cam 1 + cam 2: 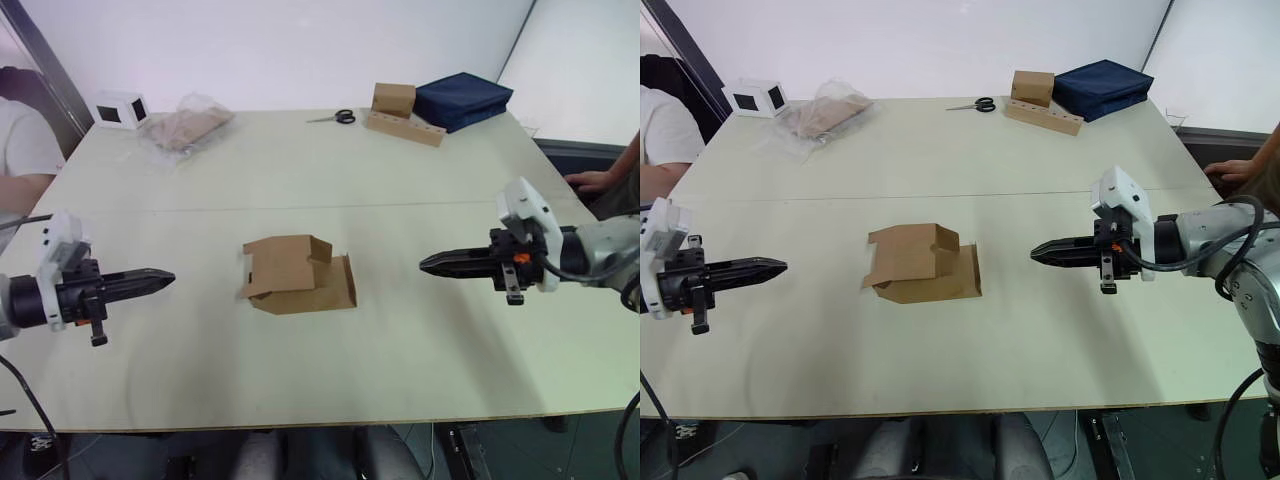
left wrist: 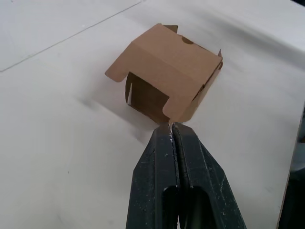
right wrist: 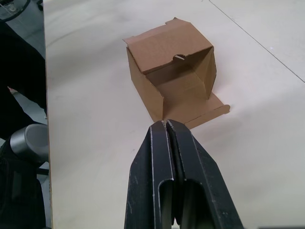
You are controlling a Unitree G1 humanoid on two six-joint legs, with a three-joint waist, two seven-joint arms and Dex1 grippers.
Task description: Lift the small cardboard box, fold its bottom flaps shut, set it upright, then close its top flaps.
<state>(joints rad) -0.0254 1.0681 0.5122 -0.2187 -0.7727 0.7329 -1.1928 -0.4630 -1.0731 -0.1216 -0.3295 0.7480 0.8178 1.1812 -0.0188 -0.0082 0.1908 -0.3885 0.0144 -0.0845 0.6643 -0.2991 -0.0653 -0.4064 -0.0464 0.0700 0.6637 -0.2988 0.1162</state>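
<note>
Table (image 1: 420, 340): small cardboard box (image 1: 295, 275) sideways, open-flapped

The scene is lit brightly and evenly from above. The table (image 1: 420, 370) looks pale, with a washed-out glare toward its far end and on the white wall behind. Only a soft, faint shadow is cast beside the small cardboard box (image 1: 297, 274). In the 2 wrist views the table is slightly blurred and a little washed out near the edges

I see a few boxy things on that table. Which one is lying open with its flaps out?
The small cardboard box mid-table, between the two grippers. The brown block and the white cube sit closed along the far edge.
</note>
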